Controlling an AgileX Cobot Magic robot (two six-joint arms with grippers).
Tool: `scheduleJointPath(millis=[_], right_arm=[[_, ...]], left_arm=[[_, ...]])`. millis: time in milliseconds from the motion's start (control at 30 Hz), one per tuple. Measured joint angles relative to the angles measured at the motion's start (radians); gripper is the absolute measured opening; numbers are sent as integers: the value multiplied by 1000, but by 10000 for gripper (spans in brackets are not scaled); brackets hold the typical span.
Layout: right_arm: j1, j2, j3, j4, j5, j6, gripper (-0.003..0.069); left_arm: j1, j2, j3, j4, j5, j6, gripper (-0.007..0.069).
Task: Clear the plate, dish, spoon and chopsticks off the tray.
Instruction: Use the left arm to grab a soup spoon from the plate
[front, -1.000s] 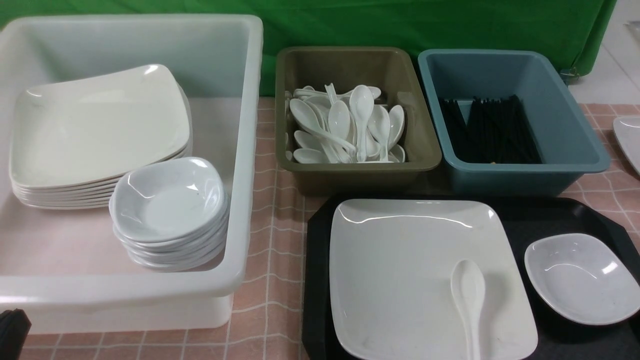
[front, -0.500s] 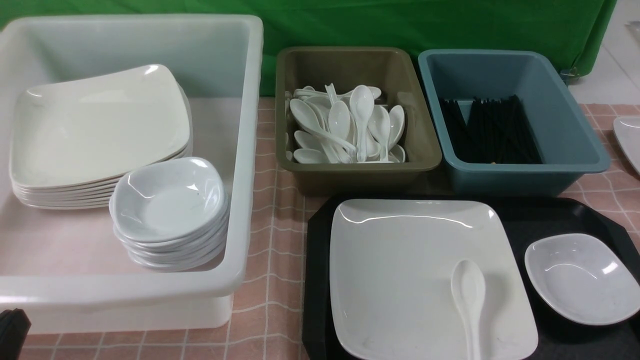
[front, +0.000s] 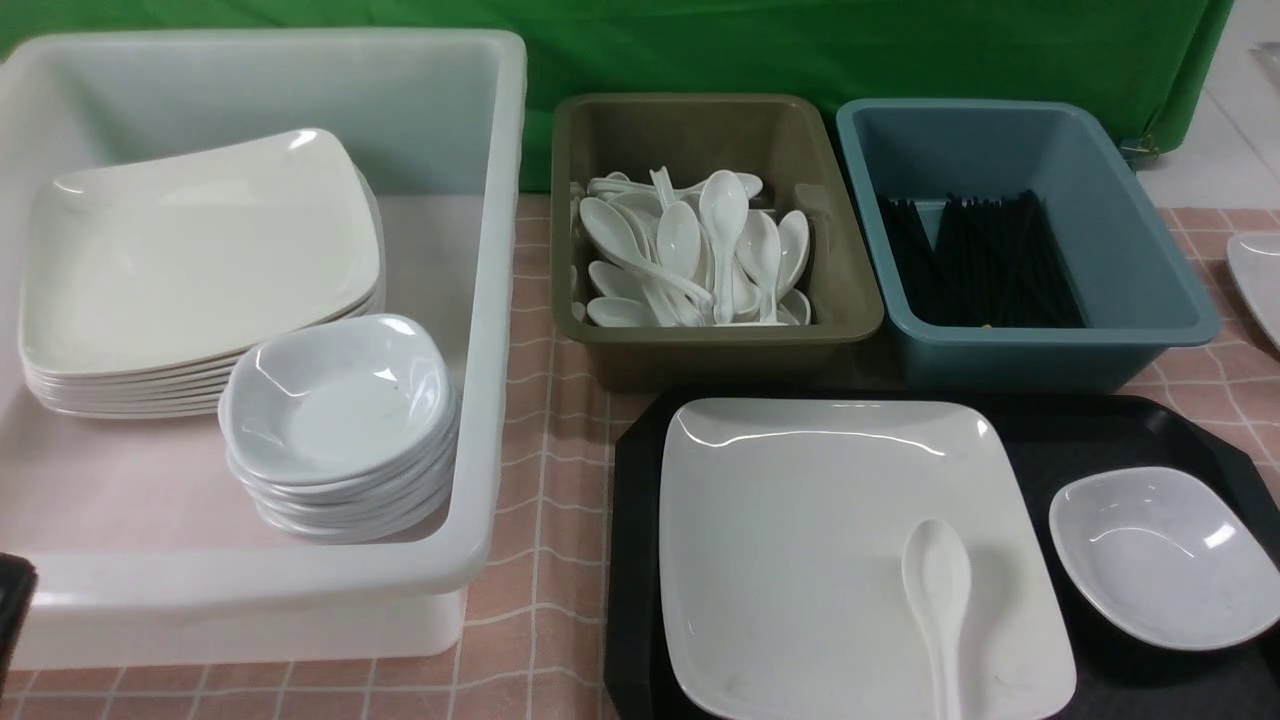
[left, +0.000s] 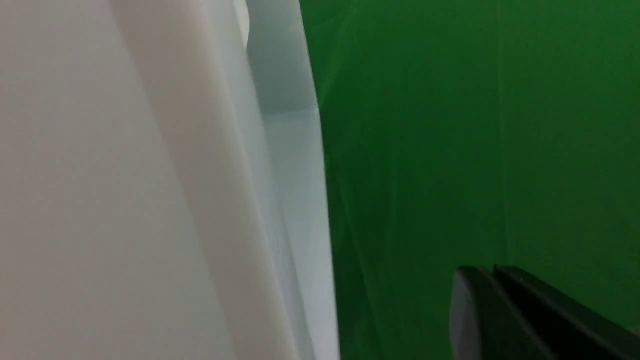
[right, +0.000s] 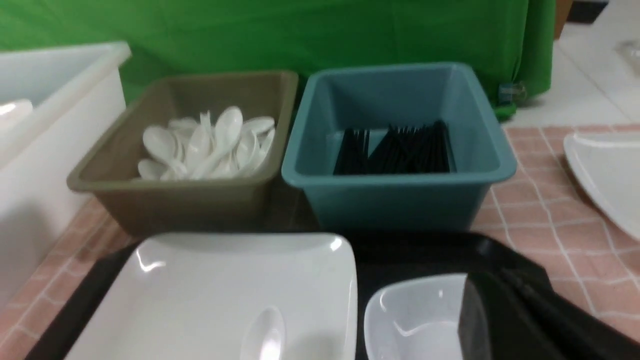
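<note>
The black tray (front: 1060, 430) lies at the front right. The large white plate (front: 820, 520) sits on its left part, with the white spoon (front: 938, 590) lying on the plate's near right corner. The small dish (front: 1160, 555) sits on the tray to the right of the plate. I see no loose chopsticks on the tray. My right gripper (right: 495, 280) hangs well above the table, fingers together and empty. My left gripper (left: 492, 272) is shut and empty beside the white bin's outer wall; it shows as a dark sliver (front: 12, 600) in the front view.
A big white bin (front: 490, 300) at the left holds stacked plates (front: 190, 260) and dishes (front: 335, 400). An olive tub (front: 700, 340) holds spoons and a blue tub (front: 1050, 345) holds black chopsticks (front: 985, 260). Another white plate (front: 1260, 280) lies at the right edge.
In the front view the left gripper has risen a little and drawn toward the left edge. Nothing on the tray has moved.
</note>
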Motion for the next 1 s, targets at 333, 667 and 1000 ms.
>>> scheduleJointPath(millis=[333, 667, 1000], right_arm=[[0, 0, 0, 1, -22, 0, 50], [0, 0, 0, -1, -22, 0, 51], [0, 0, 0, -1, -23, 0, 52]], left_arm=[[0, 200, -476, 414, 344, 132, 5], [0, 885, -919, 377, 1122, 632, 5], [-204, 1258, -938, -25, 1001, 953, 17]])
